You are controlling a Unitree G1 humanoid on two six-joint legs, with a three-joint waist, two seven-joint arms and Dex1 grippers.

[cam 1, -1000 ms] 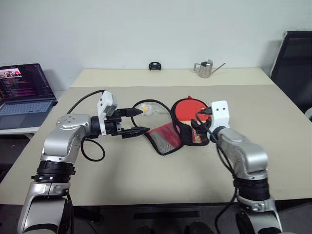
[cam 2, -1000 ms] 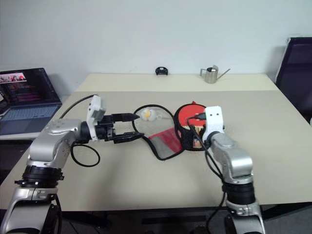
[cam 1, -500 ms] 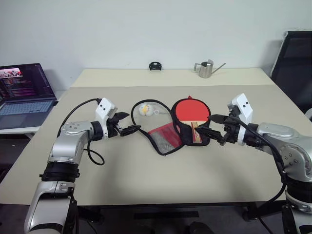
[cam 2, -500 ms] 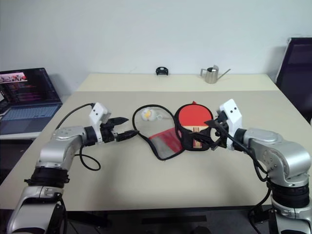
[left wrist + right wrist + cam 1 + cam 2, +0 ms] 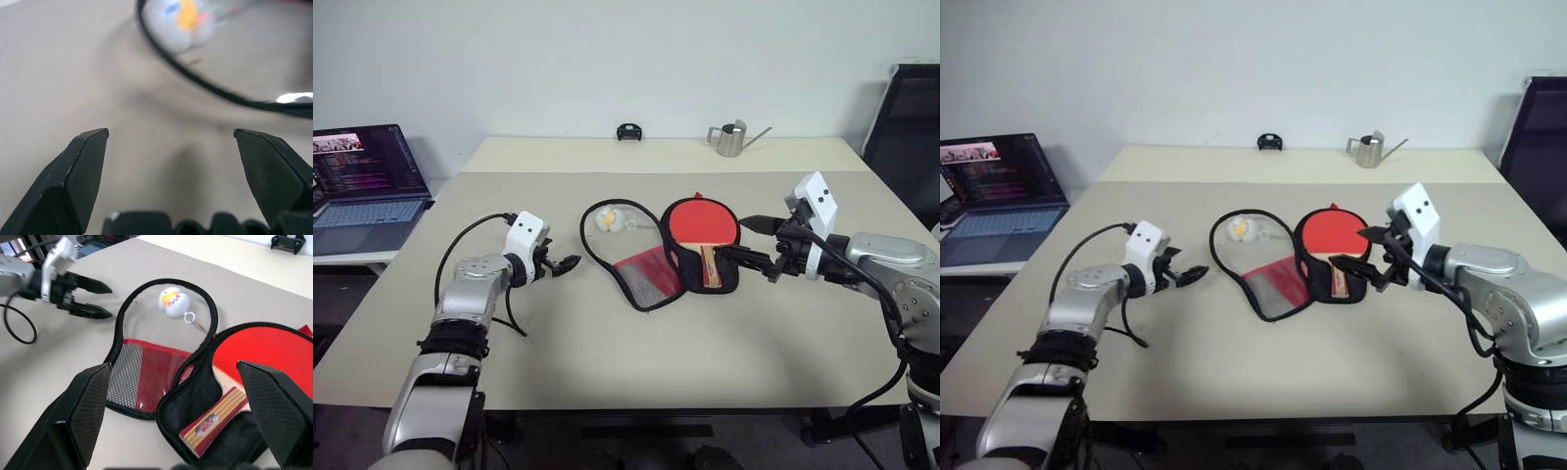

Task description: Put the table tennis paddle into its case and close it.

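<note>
A smooth red rubber face is being shown by the table tennis paddle (image 5: 264,355), with a striped, varnished-looking wooden handle. Soft matt black fabric and open black mesh over red cloth are being presented by the case (image 5: 146,377). A matt beige surface is being offered by the table (image 5: 607,362). Dull brushed metal is being displayed by the small watering can (image 5: 730,140).

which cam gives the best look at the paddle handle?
Right wrist view: the paddle handle lies close up inside the open case, stripes and label visible. Both eye views show it small; the left wrist view shows the case's zipper edge.
</note>
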